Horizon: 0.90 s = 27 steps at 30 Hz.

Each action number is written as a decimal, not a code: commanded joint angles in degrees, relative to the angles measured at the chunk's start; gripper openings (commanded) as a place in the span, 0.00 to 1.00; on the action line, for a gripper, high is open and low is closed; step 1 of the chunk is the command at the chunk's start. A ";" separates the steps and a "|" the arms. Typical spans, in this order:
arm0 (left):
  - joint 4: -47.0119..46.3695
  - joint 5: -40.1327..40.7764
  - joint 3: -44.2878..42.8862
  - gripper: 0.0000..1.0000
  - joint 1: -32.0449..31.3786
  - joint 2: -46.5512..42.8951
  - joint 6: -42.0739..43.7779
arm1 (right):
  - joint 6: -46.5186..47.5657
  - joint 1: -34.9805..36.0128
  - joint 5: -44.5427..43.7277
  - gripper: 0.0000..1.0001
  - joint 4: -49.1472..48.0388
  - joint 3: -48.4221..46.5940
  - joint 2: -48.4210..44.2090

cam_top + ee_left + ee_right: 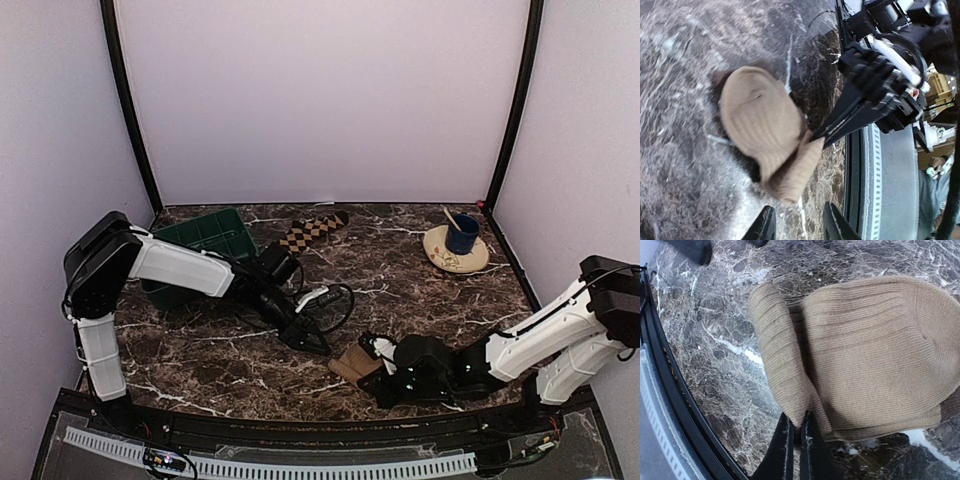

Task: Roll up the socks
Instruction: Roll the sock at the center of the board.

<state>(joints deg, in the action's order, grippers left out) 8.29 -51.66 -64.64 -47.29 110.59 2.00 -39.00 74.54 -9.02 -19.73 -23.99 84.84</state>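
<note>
Found the tan sock (352,366) lying on the marble table (200,350) near the front edge, between the two grippers, folded over itself with a ribbed flap doubled along one side. Made out the sock's ribbed knit clearly in the right wrist view, with the table's black front edge close beside it.

Saw the right arm (540,335) stretched low and nearly flat from its base at the right edge, forearm running leftward close above the tabletop, wrist pointed at the sock. Caught the right gripper (796,422) with its fingers pressed almost together, pinching the edge of the sock's folded flap. Saw the same nip from the left wrist camera, dark fingertips meeting the fabric at the sock's side.

Saw the left arm (180,265) high at the shoulder beside the green tray (200,235), then sloped down and to the right, wrist bent toward the sock. Found the left gripper (797,225) with its fingers spread, holding nothing, just short of the sock and not touching it.

Spotted the checkered sock (312,230) well apart at the back of the table, laid out flat and slanted, just to the right of the green tray. Noted a plate (475,265) with a blue cup (463,235) on it toward the back right.
</note>
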 commanded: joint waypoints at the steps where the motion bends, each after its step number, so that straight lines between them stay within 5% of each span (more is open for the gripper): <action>1: -4.06 5.56 2.31 0.35 -2.89 -5.33 2.48 | -2.96 -1.81 5.09 0.00 -0.90 2.76 1.06; 11: -6.63 26.26 5.38 0.34 -8.89 -10.80 9.12 | -6.27 -4.62 10.09 0.00 -4.21 4.93 1.13; 27: -8.91 46.38 8.01 0.35 -18.68 -12.43 25.26 | -11.28 -6.67 15.24 0.00 -7.99 6.76 2.29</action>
<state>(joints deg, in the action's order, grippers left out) 1.37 -12.14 -58.24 -63.64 101.21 20.69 -48.29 68.53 3.36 -30.35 -18.83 85.36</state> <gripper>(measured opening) 0.351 0.012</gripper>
